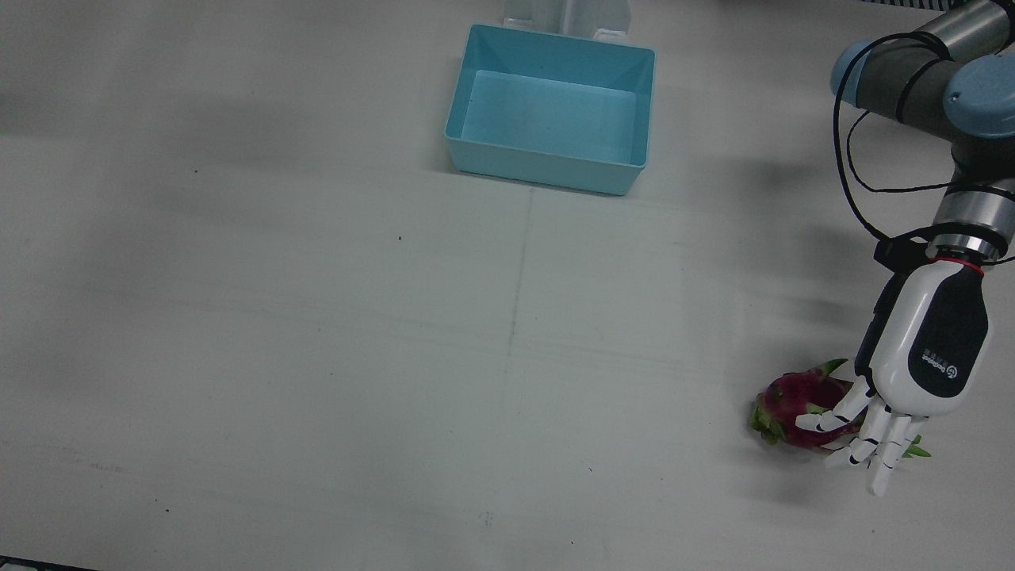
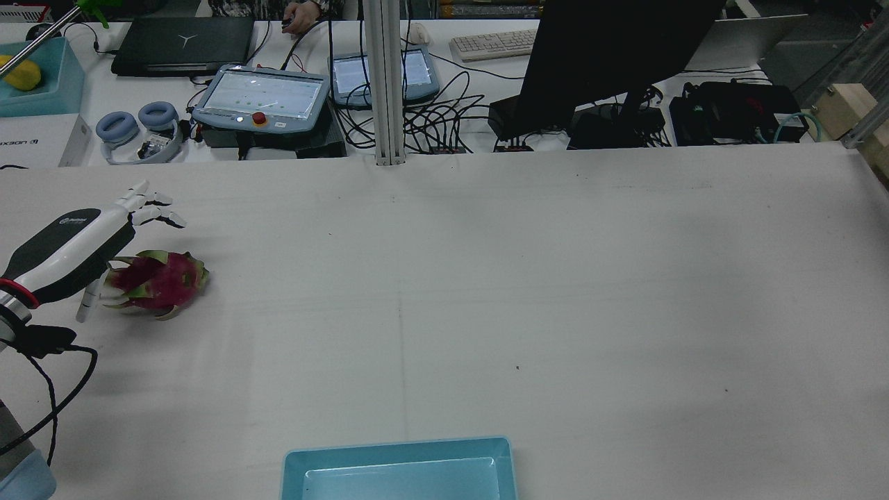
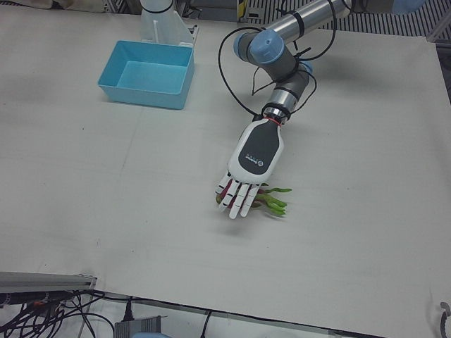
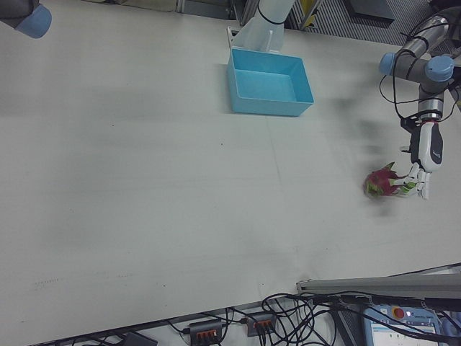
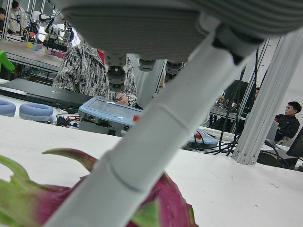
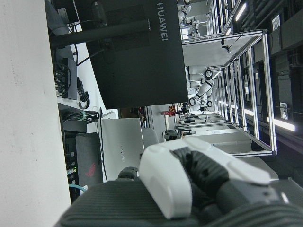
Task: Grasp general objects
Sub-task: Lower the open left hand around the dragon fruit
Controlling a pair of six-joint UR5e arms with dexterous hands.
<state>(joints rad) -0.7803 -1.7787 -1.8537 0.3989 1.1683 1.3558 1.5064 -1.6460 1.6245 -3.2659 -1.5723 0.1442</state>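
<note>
A pink dragon fruit (image 1: 793,400) with green scales lies on the white table well in from its edge on my left side. It also shows in the rear view (image 2: 160,281) and close up in the left hand view (image 5: 165,208). My left hand (image 1: 920,349) hovers just above it, palm down, fingers spread and extended past the fruit, holding nothing. In the rear view my left hand (image 2: 76,239) has its thumb hanging beside the fruit. My right hand (image 6: 189,184) shows only partly in its own view; its pose is unclear.
A light blue bin (image 1: 547,170), empty, stands at the robot's side of the table, mid-width; it also shows in the rear view (image 2: 396,451). Beyond the table's far edge a desk holds teach pendants (image 2: 260,94), cables and a monitor (image 2: 611,55).
</note>
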